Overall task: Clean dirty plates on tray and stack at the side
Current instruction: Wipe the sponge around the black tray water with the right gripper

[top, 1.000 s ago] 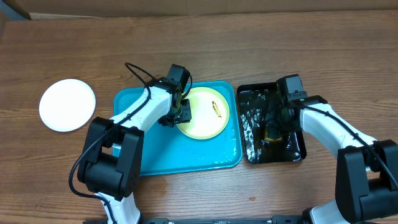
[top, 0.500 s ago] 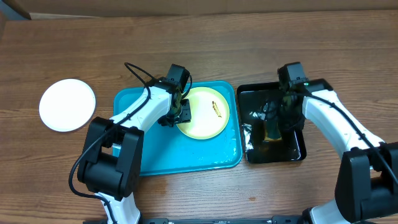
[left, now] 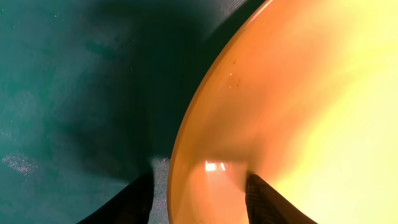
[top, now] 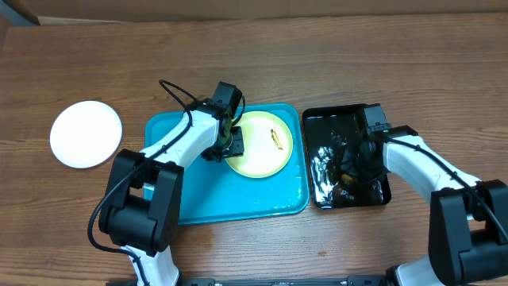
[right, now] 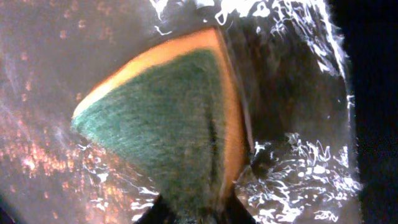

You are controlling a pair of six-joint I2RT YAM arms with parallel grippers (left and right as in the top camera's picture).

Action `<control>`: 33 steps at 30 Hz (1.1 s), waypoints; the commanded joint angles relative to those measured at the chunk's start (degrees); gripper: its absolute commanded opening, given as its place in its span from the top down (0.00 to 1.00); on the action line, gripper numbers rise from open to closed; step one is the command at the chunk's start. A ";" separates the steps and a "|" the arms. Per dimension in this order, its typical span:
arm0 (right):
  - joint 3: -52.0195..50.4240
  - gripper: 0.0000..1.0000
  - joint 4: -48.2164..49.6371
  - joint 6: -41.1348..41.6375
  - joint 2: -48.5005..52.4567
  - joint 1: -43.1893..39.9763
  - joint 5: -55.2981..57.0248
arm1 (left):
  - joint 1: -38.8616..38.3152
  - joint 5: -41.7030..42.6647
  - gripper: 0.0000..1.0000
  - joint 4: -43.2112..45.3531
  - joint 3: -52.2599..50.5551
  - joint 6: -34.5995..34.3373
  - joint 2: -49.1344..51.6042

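the left gripper (top: 230, 144) was part open around the left rim of the yellow-green plate (top: 266, 151). that plate lay in the upper right part of the turquoise tray (top: 230, 202), near the middle of the overhead frame. in the left wrist view two dark fingers (left: 134, 202) showed at the bottom edge. one was outside the rim over the tray floor and the other was on the plate's inner face, with the rim between them. whether that edge was lifted off the tray could not be told. a small dark smear (top: 276, 139) sat on the plate, right of its centre.

a white plate (top: 86, 133) lay alone on the desk (top: 333, 63) at the left of the overhead frame, well apart from the tray.

the right gripper (top: 353, 163) was down inside the black tray (top: 383, 199), which stood just beside the turquoise tray's right edge and glinted with water. it was closed on a sponge (right: 168, 137). in the right wrist view the sponge's green scouring face and orange edge narrowed down into the fingers at the bottom of the frame, with the wet tray floor all around.
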 commanded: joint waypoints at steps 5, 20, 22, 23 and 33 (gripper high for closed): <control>8.41 0.47 -10.40 -0.31 0.94 0.33 -0.76 | 0.35 -0.96 0.46 -0.17 -0.33 1.09 2.64; 3.06 0.37 -0.44 -1.75 1.01 0.33 2.21 | 0.35 -0.96 0.46 -0.17 -0.33 1.09 2.64; 0.90 0.41 1.62 -1.75 1.01 0.33 2.21 | 0.35 -0.96 0.46 -0.15 -0.33 1.09 2.64; 0.26 0.46 2.45 -1.75 1.01 0.33 2.19 | 0.35 -0.96 0.46 -0.17 -0.33 1.09 2.64; 3.23 0.96 3.61 -1.29 0.59 0.15 -1.81 | 0.35 -0.96 0.49 -0.17 -0.33 1.09 2.64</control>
